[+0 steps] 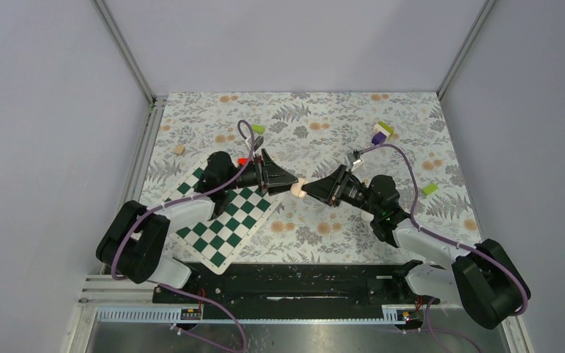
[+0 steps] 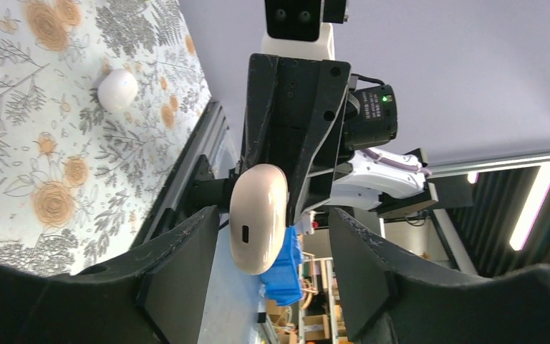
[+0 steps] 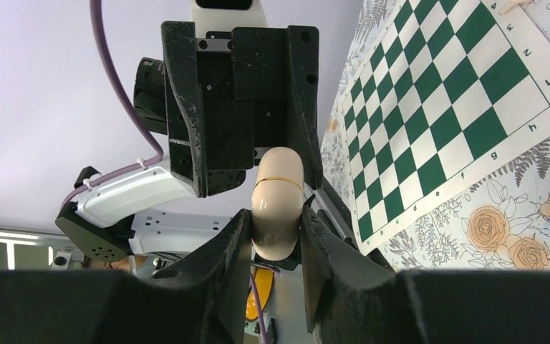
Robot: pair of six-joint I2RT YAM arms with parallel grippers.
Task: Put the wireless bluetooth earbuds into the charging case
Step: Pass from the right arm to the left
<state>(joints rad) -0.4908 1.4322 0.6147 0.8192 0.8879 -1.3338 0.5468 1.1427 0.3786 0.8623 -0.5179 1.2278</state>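
The charging case [image 1: 299, 189] is closed, cream-white and rounded, held in the air above the floral cloth between the two arms. My right gripper [image 1: 313, 191] is shut on it; in the right wrist view both fingers press the case [image 3: 278, 201] at the gripper [image 3: 276, 215]. My left gripper [image 1: 283, 182] faces it from the left. In the left wrist view the case [image 2: 258, 215] sits between that gripper's [image 2: 272, 222] spread jaws, with a gap on each side. A small white rounded thing [image 2: 117, 89] lies on the cloth; I cannot tell whether it is an earbud.
A green-and-white chessboard mat [image 1: 224, 213] lies under the left arm. Small blocks are scattered on the cloth: green [image 1: 257, 129], purple-green-white [image 1: 382, 132], green [image 1: 430, 189], wooden [image 1: 179, 149]. Grey walls close in the table on three sides.
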